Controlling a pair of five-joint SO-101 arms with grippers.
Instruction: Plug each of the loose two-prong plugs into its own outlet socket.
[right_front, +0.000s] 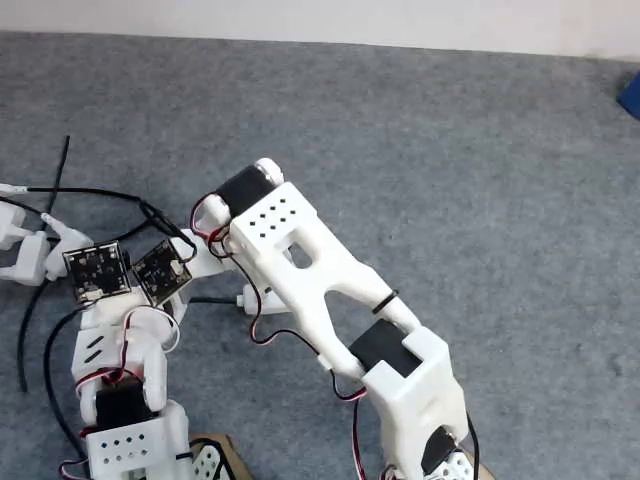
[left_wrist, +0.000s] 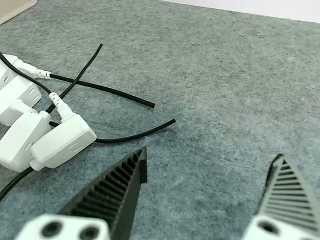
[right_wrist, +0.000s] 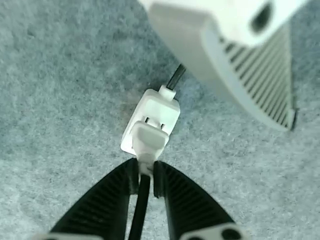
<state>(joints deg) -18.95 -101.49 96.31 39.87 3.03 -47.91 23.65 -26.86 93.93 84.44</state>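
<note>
My right end effector (right_wrist: 145, 169) is closed tight. It pinches the thin neck of a white plug (right_wrist: 148, 139), right where the black cord comes out. The nose of the plug is at a small white socket (right_wrist: 160, 111) that lies on the grey table (right_wrist: 60, 75). I cannot tell if the prongs are all the way in.

My left end effector (left_wrist: 211, 155) is wide open and holds nothing. It hangs over bare table. Near it lie more white plugs and sockets (left_wrist: 60, 142) and some loose black cords (left_wrist: 107, 90). I think those are for later.

Here is what could go wrong. The socket is not held down. If I push, it may just slide away across the table, and the plug will not go in. My open end effector could hold it, but it is not on it now.

I also hold the plug by its soft neck, not its hard body. If I push hard, the neck may bend, or the plug may slip out of my grip. If the plug tips to one side, the prongs may jam or miss the slots.

A big white ribbed part (right_wrist: 250, 75) hangs close over the socket. I think it is my other arm. If either arm moves too fast, they may bump and knock the socket away.
</note>
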